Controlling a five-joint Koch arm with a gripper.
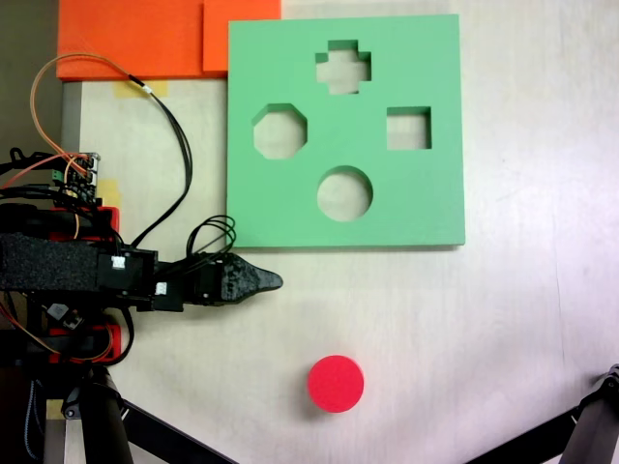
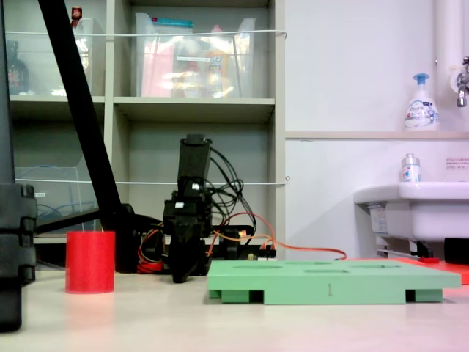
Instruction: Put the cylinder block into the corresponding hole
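The red cylinder block (image 1: 336,383) stands upright on the pale table, in front of the green foam board (image 1: 426,208); in a fixed view at table height the block (image 2: 90,262) is at the left. The round hole (image 1: 344,193) is the cutout nearest the board's front edge and has nothing in it. My gripper (image 1: 274,281) points right, just off the board's front left corner and apart from the block. Its jaws are part open with nothing between them. At table height the gripper (image 2: 179,276) hangs low over the table, between block and board (image 2: 330,282).
The board also has cross (image 1: 342,67), octagonal (image 1: 280,131) and square (image 1: 408,129) cutouts. Orange foam (image 1: 135,39) lies at the back left. Cables (image 1: 174,145) loop beside the arm base. Tripod legs (image 1: 580,435) cross the front corners. Shelves and a sink stand behind the table.
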